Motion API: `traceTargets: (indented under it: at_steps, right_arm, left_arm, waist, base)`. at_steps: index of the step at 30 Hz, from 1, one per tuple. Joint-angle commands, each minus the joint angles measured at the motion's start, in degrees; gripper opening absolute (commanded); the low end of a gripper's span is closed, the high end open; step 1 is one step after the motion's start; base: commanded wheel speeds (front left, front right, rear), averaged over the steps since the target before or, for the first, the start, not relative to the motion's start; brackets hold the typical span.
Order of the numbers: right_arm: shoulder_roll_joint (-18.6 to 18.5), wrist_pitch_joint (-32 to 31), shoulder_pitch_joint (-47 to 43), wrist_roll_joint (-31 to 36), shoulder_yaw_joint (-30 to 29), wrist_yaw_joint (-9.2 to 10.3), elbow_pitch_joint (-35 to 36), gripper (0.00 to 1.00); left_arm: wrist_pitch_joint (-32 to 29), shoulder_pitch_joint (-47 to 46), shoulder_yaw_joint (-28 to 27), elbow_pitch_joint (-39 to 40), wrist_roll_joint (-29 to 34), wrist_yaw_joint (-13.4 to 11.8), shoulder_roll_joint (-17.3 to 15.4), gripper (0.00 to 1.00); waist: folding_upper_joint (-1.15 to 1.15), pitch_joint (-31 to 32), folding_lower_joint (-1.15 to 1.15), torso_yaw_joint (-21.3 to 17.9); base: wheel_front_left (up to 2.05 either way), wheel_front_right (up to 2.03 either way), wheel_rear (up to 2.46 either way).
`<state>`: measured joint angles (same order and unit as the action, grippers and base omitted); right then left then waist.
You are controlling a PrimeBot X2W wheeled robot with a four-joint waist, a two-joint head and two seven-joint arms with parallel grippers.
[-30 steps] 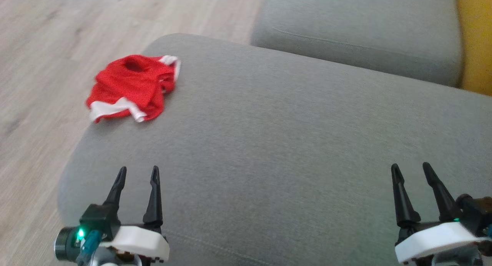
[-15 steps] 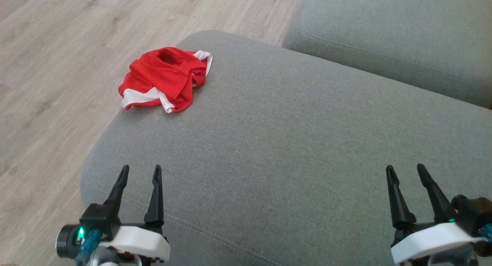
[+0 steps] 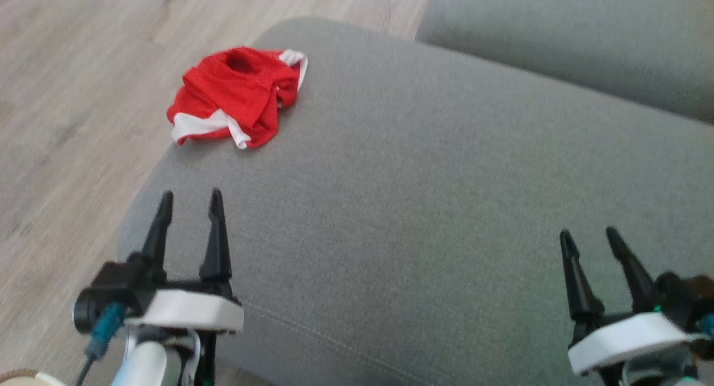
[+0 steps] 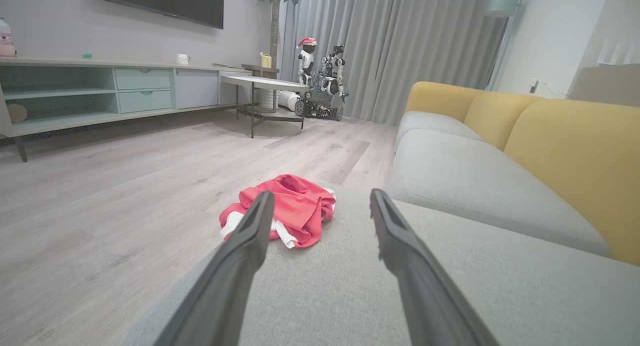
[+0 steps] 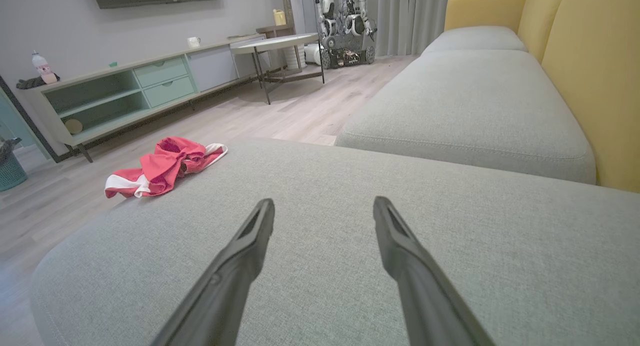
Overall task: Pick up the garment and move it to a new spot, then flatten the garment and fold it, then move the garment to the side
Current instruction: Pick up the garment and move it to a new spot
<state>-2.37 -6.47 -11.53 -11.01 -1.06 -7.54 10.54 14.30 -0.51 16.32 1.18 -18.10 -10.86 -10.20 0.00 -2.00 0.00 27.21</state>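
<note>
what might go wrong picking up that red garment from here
The red garment lies bunched at the corner edge of the cushion, so a nudge from the open left gripper may push it onto the floor. Crumpled layers may mean only one layer gets pinched.

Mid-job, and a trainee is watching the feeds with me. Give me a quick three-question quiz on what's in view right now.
1. True or false: the left gripper is shut on the red-and-white garment.
2. The garment lies: A) spread flat mid-cushion; B) crumpled near a corner of the grey sofa cushion; C) dangling from a gripper.
3. Which is nearer the garment, the left gripper or the right gripper?
Key: 1 false, both grippers are open and empty; 2 B; 3 left.
</note>
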Motion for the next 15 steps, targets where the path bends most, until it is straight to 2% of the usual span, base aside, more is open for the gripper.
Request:
traceTargets:
  at_steps: [1, 8, 15]
  right_arm:
    - [-0.5, -0.5, 3.9, 0.7, 1.1, 0.05, 3.1, 1.0]
    - [-1.9, -4.5, 8.4, 3.5, 2.2, 0.05, 7.8, 1.0]
    - [-4.9, -6.7, 12.0, 3.4, 2.1, 0.05, 10.7, 1.0]
  left_arm:
    - [0.7, -4.6, -3.3, 1.9, 0.9, 0.6, 0.6, 1.0]
    - [0.7, -14.7, -10.4, -1.4, 2.7, 4.3, 4.5, 1.0]
    - [0.7, -27.1, -16.7, -14.6, 4.0, 8.8, 5.4, 1.0]
  waist:
    - [0.0, -2.7, 0.0, -0.6]
    - [0.0, -13.1, 0.0, -3.7]
    - [0.0, -21.1, 0.0, -7.5]
  base:
    - [0.0, 0.0, 0.0]
    - [0.0, 0.0, 0.0]
    - [0.0, 0.0, 0.0]
